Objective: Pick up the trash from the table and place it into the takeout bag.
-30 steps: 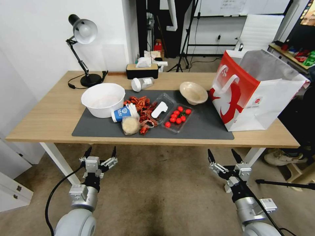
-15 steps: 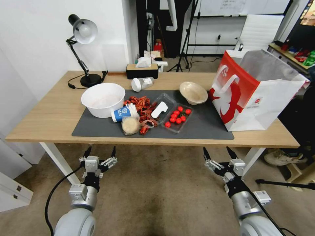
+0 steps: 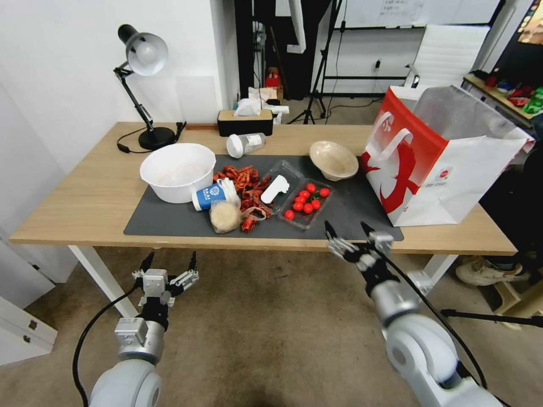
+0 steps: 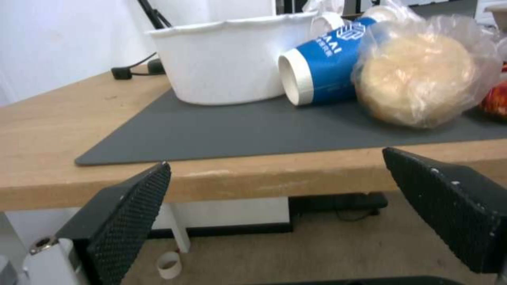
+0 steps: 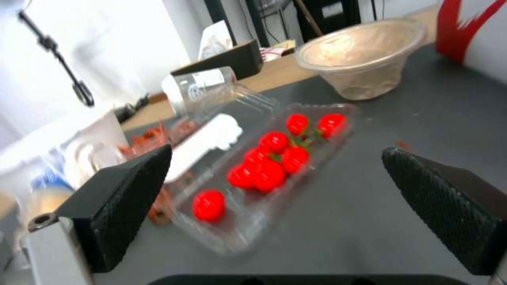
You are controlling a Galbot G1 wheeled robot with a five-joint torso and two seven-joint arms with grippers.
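Right gripper (image 3: 349, 232) spread wide, empty, at near edge of dark grey mat (image 3: 362, 217). Left gripper (image 3: 168, 263) open, empty, in front of table edge. On mat: clear plastic tray (image 3: 306, 204) of red tomatoes, beige shallow bowl (image 3: 333, 159), blue-and-white paper cup (image 3: 208, 196). Red-and-white takeout bag (image 3: 430, 161) at mat's right end.
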